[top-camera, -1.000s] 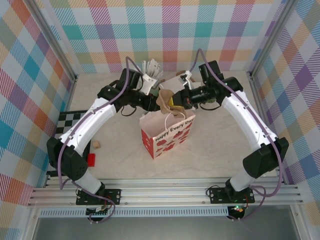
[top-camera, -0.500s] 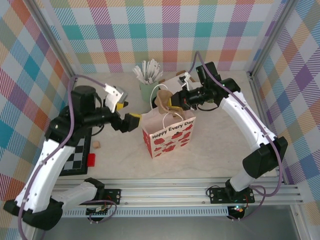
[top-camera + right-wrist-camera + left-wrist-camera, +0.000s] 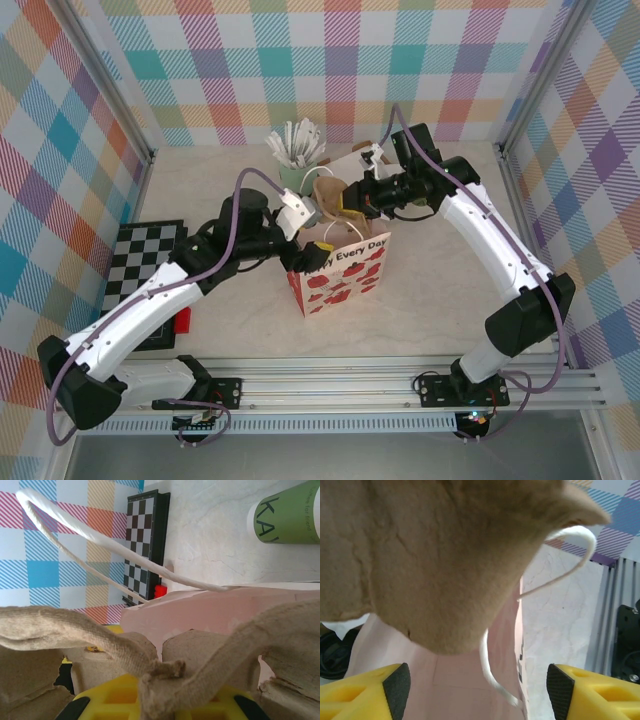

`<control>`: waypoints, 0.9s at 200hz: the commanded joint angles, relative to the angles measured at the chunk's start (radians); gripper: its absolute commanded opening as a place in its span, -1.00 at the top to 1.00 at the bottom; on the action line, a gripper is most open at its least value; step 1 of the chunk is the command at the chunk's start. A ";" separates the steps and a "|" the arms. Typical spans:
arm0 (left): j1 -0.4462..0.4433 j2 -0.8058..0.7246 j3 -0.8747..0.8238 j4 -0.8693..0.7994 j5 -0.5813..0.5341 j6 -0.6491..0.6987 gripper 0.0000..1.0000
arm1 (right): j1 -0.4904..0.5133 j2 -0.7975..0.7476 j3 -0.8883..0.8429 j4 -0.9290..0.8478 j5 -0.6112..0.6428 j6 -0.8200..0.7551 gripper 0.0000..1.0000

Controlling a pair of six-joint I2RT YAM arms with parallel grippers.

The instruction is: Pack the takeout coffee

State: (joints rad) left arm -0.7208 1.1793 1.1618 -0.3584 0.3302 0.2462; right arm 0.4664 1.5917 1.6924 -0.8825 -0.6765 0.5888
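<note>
One bag [image 3: 340,275] stands at centre frame; left gripper [image 3: 475,690] gapes at its rim, right gripper [image 3: 352,203] clamps carrier [image 3: 328,193] above.

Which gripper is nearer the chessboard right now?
Left. The left gripper is at the gift bag's left rim, toward the chessboard; the right gripper, holding the pulp carrier, is over the bag's far rim, farther right.

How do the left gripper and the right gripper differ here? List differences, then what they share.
The left gripper is open, holding nothing; the right gripper is shut on the brown carrier. The left gripper is at the gift bag's left edge; the right gripper, above its far edge. Both have yellow fingers.
</note>
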 commanded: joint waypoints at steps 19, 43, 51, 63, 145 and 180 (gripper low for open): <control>-0.015 0.058 0.027 0.129 0.133 0.018 -0.16 | 0.008 -0.007 0.029 0.018 0.013 0.033 1.00; -0.024 0.051 0.014 0.145 0.195 0.019 0.32 | 0.008 -0.010 0.031 0.011 0.049 0.053 1.00; -0.026 0.038 0.000 0.153 0.200 0.025 0.41 | 0.008 -0.011 0.030 0.011 0.056 0.061 1.00; -0.027 0.012 -0.025 0.169 0.204 0.034 0.52 | 0.013 -0.013 0.033 -0.004 0.096 0.070 1.00; -0.042 0.007 -0.012 0.131 0.265 0.106 0.50 | 0.153 0.004 0.049 -0.183 0.501 -0.049 1.00; -0.045 0.013 0.001 0.136 0.289 0.089 0.57 | 0.198 0.045 0.060 -0.225 0.607 -0.062 1.00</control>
State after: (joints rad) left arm -0.7448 1.1942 1.1267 -0.2600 0.5621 0.3229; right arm 0.6315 1.5955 1.7229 -1.0367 -0.1898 0.5621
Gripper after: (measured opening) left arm 0.227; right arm 0.133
